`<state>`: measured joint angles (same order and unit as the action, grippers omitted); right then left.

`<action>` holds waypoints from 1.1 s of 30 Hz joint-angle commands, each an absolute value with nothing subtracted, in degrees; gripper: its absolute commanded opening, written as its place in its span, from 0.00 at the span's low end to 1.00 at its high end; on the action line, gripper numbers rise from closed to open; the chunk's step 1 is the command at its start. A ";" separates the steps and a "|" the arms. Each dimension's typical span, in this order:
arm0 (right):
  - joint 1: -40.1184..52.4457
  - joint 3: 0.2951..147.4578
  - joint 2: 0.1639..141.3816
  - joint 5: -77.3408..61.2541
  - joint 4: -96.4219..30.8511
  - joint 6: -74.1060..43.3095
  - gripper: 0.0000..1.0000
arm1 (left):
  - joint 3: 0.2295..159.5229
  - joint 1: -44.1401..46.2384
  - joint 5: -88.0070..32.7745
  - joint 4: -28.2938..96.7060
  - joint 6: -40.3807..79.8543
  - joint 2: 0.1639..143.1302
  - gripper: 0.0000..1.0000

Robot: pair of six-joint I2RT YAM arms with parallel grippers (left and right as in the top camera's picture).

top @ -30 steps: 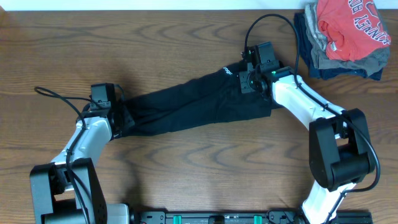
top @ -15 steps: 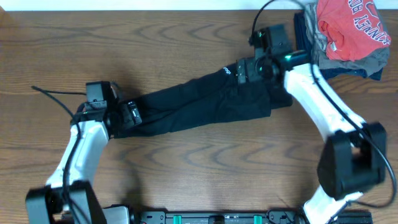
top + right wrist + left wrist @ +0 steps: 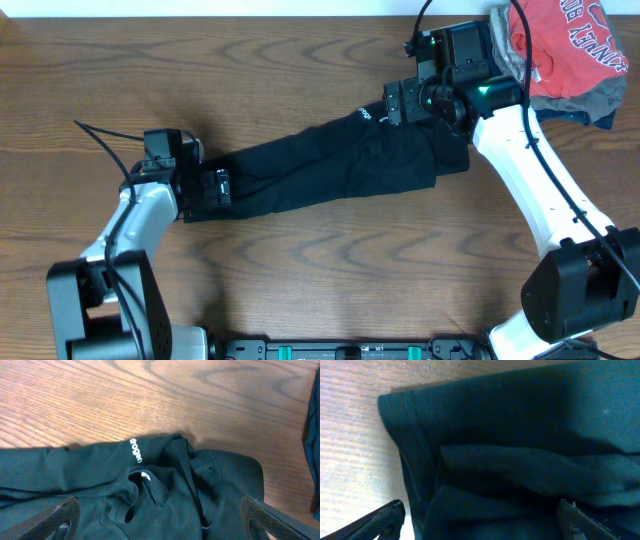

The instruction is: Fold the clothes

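The clothes [image 3: 320, 165], a black long-sleeved garment, lie folded into a long slanted band across the table, with a small white logo [image 3: 365, 114] near the right end. My left gripper [image 3: 218, 187] hovers open over the band's left end. In the left wrist view its fingertips [image 3: 385, 519] stand wide apart above the dark fabric [image 3: 520, 435]. My right gripper [image 3: 402, 102] is open over the right end, by the collar. In the right wrist view the logo [image 3: 136, 451] and the collar opening [image 3: 145, 487] show, and the right gripper [image 3: 162, 526] holds nothing.
A pile of other garments sits at the back right corner, a red shirt with white lettering [image 3: 565, 40] on top of grey and navy pieces [image 3: 590, 100]. The right arm's wrist is close to that pile. Bare wooden table [image 3: 300, 270] lies in front of the band.
Both grippers have opened and let go of the garment. The right gripper has risen almost straight up. The garment lies where it was.
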<state>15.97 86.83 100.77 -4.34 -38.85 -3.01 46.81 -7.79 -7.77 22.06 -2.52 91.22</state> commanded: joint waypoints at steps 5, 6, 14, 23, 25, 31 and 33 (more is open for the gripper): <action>15.81 86.85 100.84 -4.75 -40.16 -2.04 0.99 | 47.59 -11.94 -8.43 19.53 -4.71 96.14 0.98; 15.81 86.85 100.84 -4.75 -40.18 -2.04 0.99 | 47.59 -12.36 -8.47 19.35 -4.69 96.66 0.98; 15.84 86.85 100.84 -4.78 -40.18 -2.11 0.99 | 47.59 -12.67 -16.21 19.16 -4.69 99.72 0.84; 15.81 86.85 100.84 -4.73 -42.17 -2.07 0.80 | 47.51 -12.71 -17.50 20.40 -4.69 99.98 0.08; 15.81 86.85 100.84 -4.73 -42.39 -2.09 0.74 | 47.66 -13.15 -17.47 20.58 -4.36 99.81 0.06; 15.81 86.83 100.88 -4.91 -42.94 -5.15 0.52 | 51.77 -16.29 -17.47 27.35 -3.84 96.88 0.06; 15.84 86.78 101.10 -5.04 -42.92 -5.76 0.40 | 54.35 -17.50 -17.47 31.18 -3.84 95.48 0.06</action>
